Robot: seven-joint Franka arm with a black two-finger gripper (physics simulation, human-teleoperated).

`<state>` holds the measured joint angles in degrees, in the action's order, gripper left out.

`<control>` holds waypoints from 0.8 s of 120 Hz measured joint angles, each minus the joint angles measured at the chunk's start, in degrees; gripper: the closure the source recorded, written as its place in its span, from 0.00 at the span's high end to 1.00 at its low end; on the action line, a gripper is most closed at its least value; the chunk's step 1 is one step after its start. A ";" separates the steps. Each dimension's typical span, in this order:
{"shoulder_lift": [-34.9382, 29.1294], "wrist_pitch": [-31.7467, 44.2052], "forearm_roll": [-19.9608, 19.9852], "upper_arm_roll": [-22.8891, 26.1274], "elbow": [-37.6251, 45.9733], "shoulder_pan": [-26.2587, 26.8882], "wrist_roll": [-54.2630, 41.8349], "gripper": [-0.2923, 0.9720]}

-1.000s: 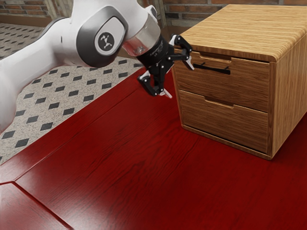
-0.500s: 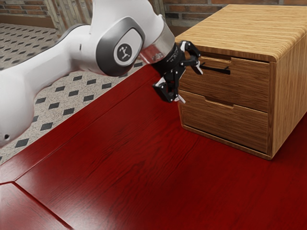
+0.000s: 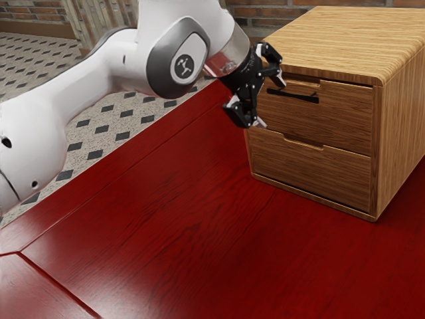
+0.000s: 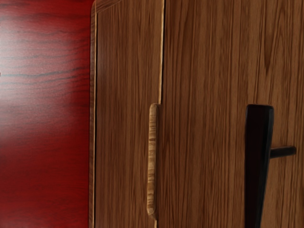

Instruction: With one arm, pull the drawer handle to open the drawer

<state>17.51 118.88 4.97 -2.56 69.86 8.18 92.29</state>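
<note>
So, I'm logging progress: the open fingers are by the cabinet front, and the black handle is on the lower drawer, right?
No: the exterior view shows the black handle on the upper drawer. The open fingers are by the cabinet front, as you said.

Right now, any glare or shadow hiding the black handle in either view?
Exterior view: the black handle reads dark against the evenly lit top drawer, with no glare on it; there is a soft sheen on the red table. Wrist view: the handle is just as plain, but a pale reflection shows on the table beside the cabinet.
</note>
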 joint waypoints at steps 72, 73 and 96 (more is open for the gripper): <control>4.72 -0.41 -0.41 -0.02 -4.83 -0.41 1.80 0.77; 4.78 -0.41 -0.41 -0.03 -4.83 -0.43 1.81 0.77; 5.19 -0.39 -0.38 -0.11 -4.67 -0.28 2.11 0.77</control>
<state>22.70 118.49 4.59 -2.67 65.19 7.90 94.40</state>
